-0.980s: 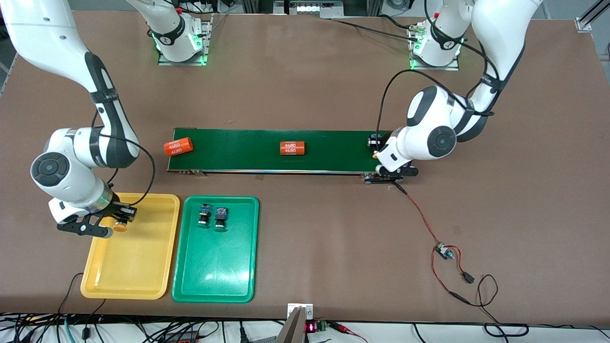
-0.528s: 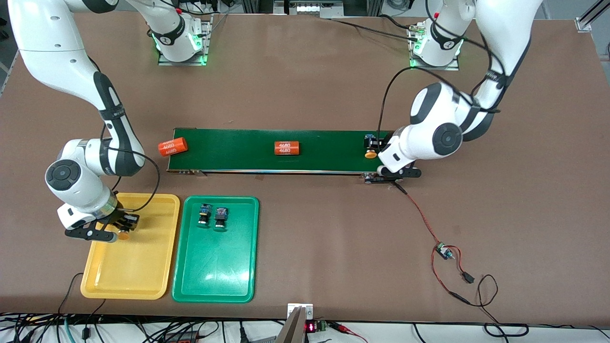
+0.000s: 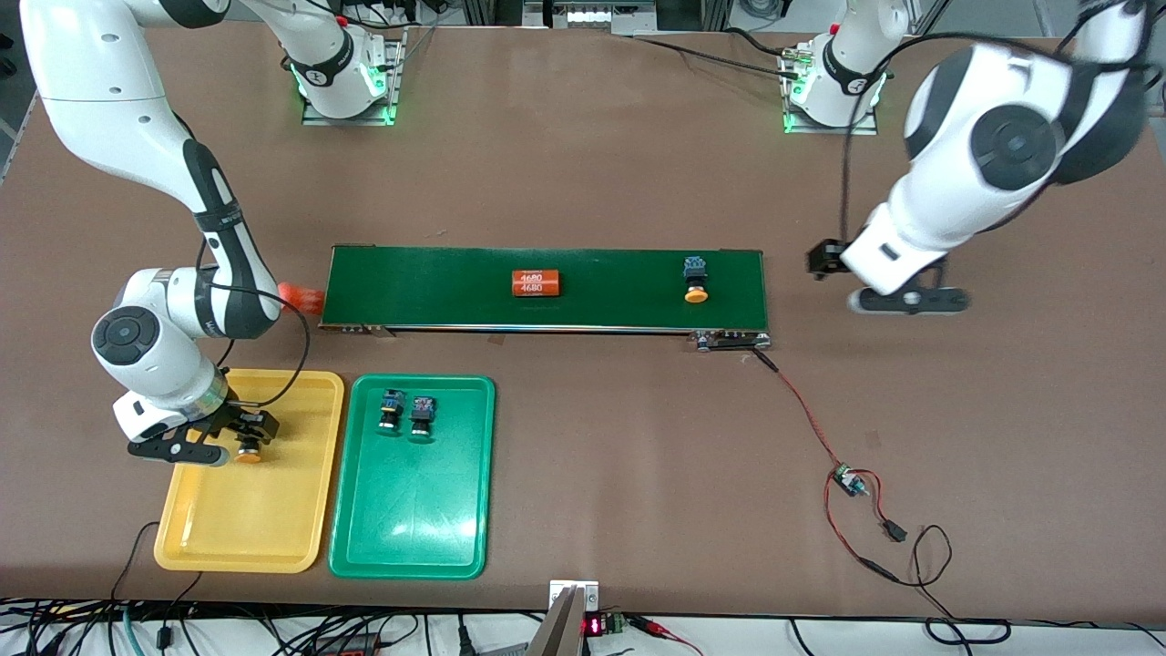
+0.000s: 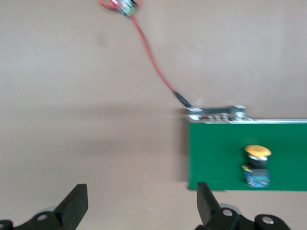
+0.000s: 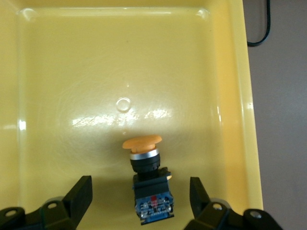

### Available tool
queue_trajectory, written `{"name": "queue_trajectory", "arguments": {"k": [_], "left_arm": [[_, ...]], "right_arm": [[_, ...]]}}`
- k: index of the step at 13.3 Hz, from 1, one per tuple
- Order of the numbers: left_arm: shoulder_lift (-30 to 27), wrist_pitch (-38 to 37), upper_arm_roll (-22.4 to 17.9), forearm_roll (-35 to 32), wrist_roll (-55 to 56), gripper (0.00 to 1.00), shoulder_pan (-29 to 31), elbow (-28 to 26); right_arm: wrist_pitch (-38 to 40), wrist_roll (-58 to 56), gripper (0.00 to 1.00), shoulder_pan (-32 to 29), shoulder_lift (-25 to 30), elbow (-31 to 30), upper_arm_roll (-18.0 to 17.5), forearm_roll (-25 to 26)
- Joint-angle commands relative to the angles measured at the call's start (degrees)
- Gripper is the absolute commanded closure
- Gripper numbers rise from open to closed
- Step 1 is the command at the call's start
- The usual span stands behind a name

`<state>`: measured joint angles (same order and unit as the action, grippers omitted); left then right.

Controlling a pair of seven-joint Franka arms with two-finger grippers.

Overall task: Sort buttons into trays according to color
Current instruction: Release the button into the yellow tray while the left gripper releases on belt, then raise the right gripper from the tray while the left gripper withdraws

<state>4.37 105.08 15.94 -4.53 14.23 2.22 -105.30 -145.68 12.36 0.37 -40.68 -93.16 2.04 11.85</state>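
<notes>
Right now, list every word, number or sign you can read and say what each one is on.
"4680", printed twice, one above the other: on the orange cylinder lying on the conveyor belt.
Red digits on the small display at the table edge nearest the front camera: too small to read.
The second orange cylinder at the belt's end toward the right arm: mostly hidden, no print visible.
The buttons and trays show no readable print.

One button [image 3: 248,448] lies in the tray [image 3: 273,538] at the right arm's end of the table, two buttons [image 3: 406,415] lie in the tray [image 3: 410,538] just beside it, and a fourth button [image 3: 696,278] and a 4680 cylinder [image 3: 536,283] lie on the conveyor belt [image 3: 619,290], farther from the front camera.
</notes>
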Motion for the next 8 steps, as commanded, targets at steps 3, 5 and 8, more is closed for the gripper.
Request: {"name": "queue_trajectory", "arguments": {"k": [3, 5, 8], "left_arm": [[-4.6, -3.8, -12.2, -0.8, -13.4, 0.0, -5.1, 5.1], [-3.9, -12.1, -13.7, -0.1, -13.3, 0.0, -5.7, 11.8], [-3.4, -16.6, -14.2, 0.0, -13.3, 0.0, -6.4, 14.4]], "right_arm": [[15.2, 5.5, 0.08, 3.2, 7.4, -0.2, -1.0, -0.2], [21.7, 8.7, 0.08, 4.3, 10.5, -0.3, -2.6, -1.6], [29.1, 10.3, 0.04, 5.1, 14.4, -0.3, -4.2, -7.0]]}}
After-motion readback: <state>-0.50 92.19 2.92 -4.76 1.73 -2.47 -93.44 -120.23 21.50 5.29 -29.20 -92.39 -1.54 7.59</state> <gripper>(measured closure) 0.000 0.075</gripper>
